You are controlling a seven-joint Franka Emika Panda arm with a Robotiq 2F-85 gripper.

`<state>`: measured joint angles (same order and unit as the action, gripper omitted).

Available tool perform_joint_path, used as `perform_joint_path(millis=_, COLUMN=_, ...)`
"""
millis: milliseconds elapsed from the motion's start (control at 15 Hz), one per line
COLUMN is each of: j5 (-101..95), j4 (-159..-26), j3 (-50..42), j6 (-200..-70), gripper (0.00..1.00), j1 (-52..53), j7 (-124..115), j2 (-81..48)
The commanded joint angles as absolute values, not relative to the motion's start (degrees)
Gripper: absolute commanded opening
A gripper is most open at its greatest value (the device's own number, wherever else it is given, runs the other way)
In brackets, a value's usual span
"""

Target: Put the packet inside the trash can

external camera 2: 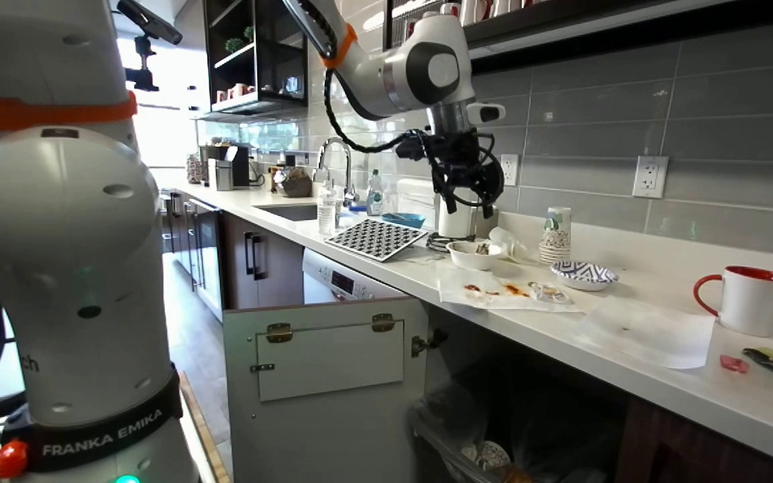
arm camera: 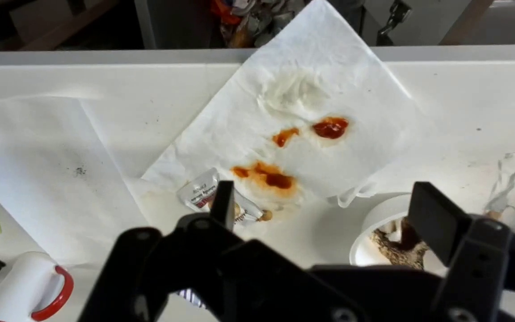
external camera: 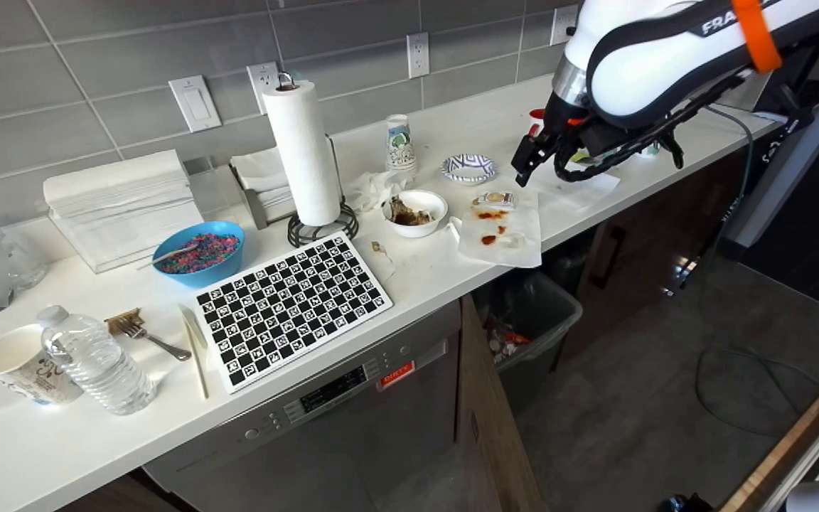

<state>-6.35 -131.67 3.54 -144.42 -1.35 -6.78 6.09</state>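
Note:
The packet (arm camera: 198, 190) is a small torn silvery condiment sachet with red print. It lies on the edge of a sauce-stained paper sheet on the white worktop and also shows in both exterior views (external camera: 496, 199) (external camera 2: 547, 292). My gripper (arm camera: 324, 199) is open and empty, held above the worktop. In the wrist view its left finger overlaps part of the packet and its right finger overlaps the white bowl. The gripper also hangs in an exterior view (external camera 2: 470, 204). The trash can (external camera: 557, 331) stands below the worktop edge, lined with a bag and holding rubbish (arm camera: 257, 22).
The stained paper (arm camera: 351, 85) overhangs the worktop edge. A white food bowl (arm camera: 365, 237), patterned bowl (external camera: 468, 169), paper cups (external camera: 401, 146), second paper sheet (external camera 2: 648, 332), red-handled mug (external camera 2: 755, 302) and checkered board (external camera: 296, 309) are nearby. An open cabinet door (external camera 2: 326, 402) stands beside the bin.

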Motion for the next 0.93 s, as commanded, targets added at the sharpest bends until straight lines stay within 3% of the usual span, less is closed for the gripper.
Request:
perform_joint_path(millis=0, j5=-9.84, j4=-125.69, j3=2.22, j6=-143.59, gripper=1.0, j1=-1.7, j7=-9.86, j2=-4.65)
perform_joint_path(millis=67, j5=-8.09, j4=-129.66, j3=1.94, j6=-144.46, gripper=1.0, j1=-0.98, j7=-7.87, j2=1.0)
perform_joint_path(millis=467, j5=-8.09, j4=-128.76, j3=1.63, j6=-144.68, gripper=1.0, j1=-0.74, j7=-7.71, j2=0.18)
perform_joint_path(millis=867, j5=-8.96, j4=-120.29, j3=2.0, j6=-143.96, gripper=1.0, j1=0.19, j7=7.16, j2=-9.91)
